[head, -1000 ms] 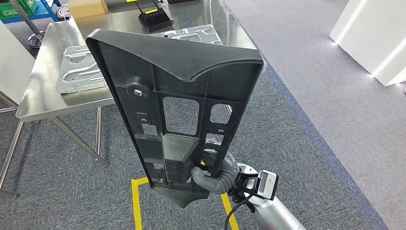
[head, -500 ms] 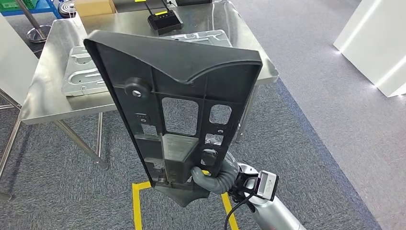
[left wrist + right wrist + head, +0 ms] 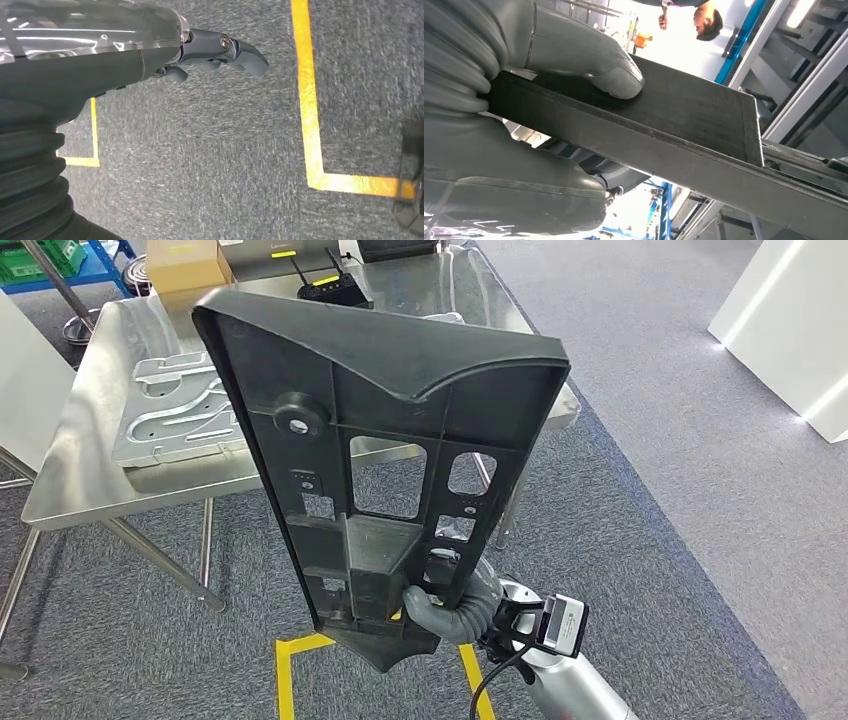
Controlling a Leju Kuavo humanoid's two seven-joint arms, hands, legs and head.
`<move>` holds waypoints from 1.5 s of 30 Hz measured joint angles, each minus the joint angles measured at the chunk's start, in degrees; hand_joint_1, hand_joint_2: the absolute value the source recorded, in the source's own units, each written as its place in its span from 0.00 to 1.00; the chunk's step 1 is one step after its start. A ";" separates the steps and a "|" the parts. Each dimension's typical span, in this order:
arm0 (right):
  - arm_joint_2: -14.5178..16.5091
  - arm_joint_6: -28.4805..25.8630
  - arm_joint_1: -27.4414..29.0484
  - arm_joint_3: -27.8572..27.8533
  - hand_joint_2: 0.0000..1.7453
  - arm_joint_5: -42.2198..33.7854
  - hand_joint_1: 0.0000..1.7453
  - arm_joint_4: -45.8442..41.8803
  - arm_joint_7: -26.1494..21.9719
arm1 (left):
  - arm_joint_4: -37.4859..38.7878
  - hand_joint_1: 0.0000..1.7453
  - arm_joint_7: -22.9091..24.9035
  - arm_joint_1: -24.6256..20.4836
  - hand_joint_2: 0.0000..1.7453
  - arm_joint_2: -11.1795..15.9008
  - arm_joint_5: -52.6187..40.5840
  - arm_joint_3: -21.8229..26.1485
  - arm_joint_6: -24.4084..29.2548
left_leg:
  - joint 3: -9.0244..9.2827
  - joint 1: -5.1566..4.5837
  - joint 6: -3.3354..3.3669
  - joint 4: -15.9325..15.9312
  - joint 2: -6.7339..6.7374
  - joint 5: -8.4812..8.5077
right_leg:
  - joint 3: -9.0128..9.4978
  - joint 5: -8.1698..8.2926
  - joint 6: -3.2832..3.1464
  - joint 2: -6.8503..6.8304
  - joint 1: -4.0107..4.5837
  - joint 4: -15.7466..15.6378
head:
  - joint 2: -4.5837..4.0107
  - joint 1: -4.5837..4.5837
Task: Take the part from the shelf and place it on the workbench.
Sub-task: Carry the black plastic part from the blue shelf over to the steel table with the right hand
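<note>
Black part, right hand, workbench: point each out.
black part (image 3: 400, 405), head view, on its broad upper panel.
right hand (image 3: 452, 608), head view, on the grey palm gripping the part's lower end.
workbench (image 3: 85, 455), head view, on bare steel near its front left edge.

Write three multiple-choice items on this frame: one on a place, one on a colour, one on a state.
1. Where does the silver metal plate lie?
A. on the steel workbench
B. on the carpet
C. in the left hand

2. What colour is the floor tape?
A. red
B. yellow
C. white

3. What does the right hand do?
A. hangs free
B. grips the black plastic part
C. presses on the workbench

Answers: 1 A, the plate rests on the benchtop. 2 B, yellow lines mark the grey carpet. 3 B, its fingers clamp the part's lower end.
</note>
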 joint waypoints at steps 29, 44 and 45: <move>0.44 0.76 -0.72 0.02 1.00 -0.93 1.00 0.09 0.00 | 0.00 0.00 -0.92 0.88 1.00 0.44 0.01 0.07 -0.25 | 3.55 -0.29 0.24 -4.42 0.01 0.73 | -0.82 0.75 -0.24 -0.06 0.11 0.16 | 0.00 -0.01; 0.39 0.55 -0.36 0.02 1.00 -0.90 1.00 -0.01 0.00 | 0.00 0.00 -1.21 1.65 1.00 0.57 0.01 0.07 -0.19 | 5.10 -0.15 3.13 -15.94 0.25 9.49 | -3.18 -8.17 2.87 0.07 0.12 11.85 | 0.00 0.00; 0.34 0.51 -0.25 0.02 1.00 -0.90 1.00 0.01 0.00 | 0.00 0.00 -1.21 1.69 1.00 0.57 0.01 0.07 -0.20 | 5.39 -0.26 3.27 -15.93 0.23 9.17 | -5.81 -9.13 2.90 0.06 0.12 15.72 | 0.00 0.00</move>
